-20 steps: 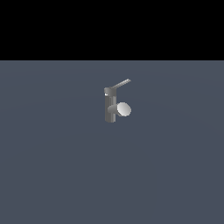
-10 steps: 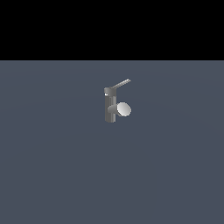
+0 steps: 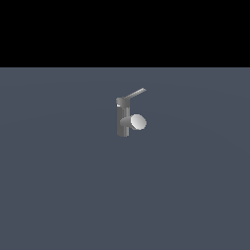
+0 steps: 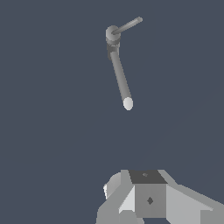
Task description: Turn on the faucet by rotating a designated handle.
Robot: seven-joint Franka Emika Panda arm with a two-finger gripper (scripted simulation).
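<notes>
The faucet (image 3: 123, 119) stands alone near the middle of the dark table (image 3: 58, 195) in the exterior view, post upright, spout's pale oval face toward 4 o'clock. The handle (image 3: 135, 93) leaves the post top toward 2 o'clock, rising slightly; nothing touches it.

Step in hand, as judged: approach. The arm does not appear in the exterior view, and the wrist view shows the faucet well apart from the gripper (image 4: 146, 199). A good move would bring a fingertip beside the handle's free end, away from the spout, and push sideways around the post axis.

The jaws are cut off by the frame edge: their opening cannot be told, and no held object shows. Turning direction is unmarked.
</notes>
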